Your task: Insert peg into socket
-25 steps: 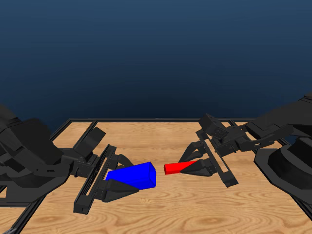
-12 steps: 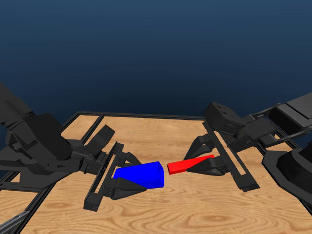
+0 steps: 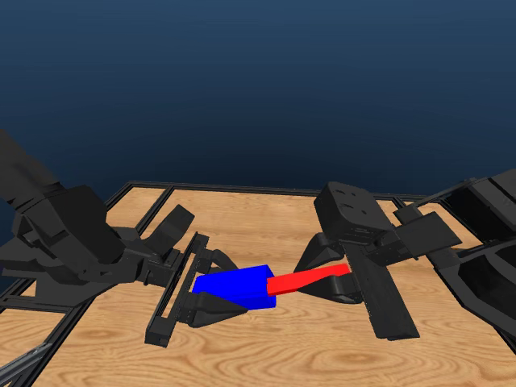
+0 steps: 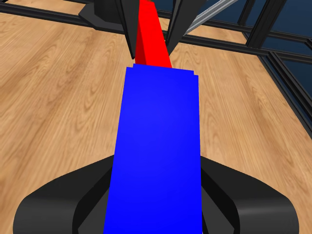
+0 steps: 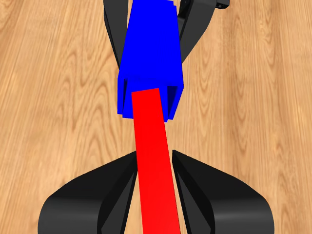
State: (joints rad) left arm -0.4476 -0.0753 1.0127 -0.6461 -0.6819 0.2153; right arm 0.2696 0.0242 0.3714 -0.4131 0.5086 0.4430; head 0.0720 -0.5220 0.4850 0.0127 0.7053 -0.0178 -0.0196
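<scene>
Gripping boxy blue socket [image 3: 235, 287], left gripper [image 3: 211, 292]; right gripper [image 3: 332, 277] clamps thin red peg [image 3: 306, 279], tip entering socket mouth

1. A wooden bench [image 3: 266, 355] fills the lower part of the head view; its top is pale, with wavy brown grain.
2. A thin black frame [image 3: 242, 190] edges the bench along its far side and runs down toward the near left corner.
3. Behind the bench lies a plain dark blue backdrop [image 3: 258, 81]; it is lighter at the top and darker toward the bench's far edge.
4. The light is even and soft.
</scene>
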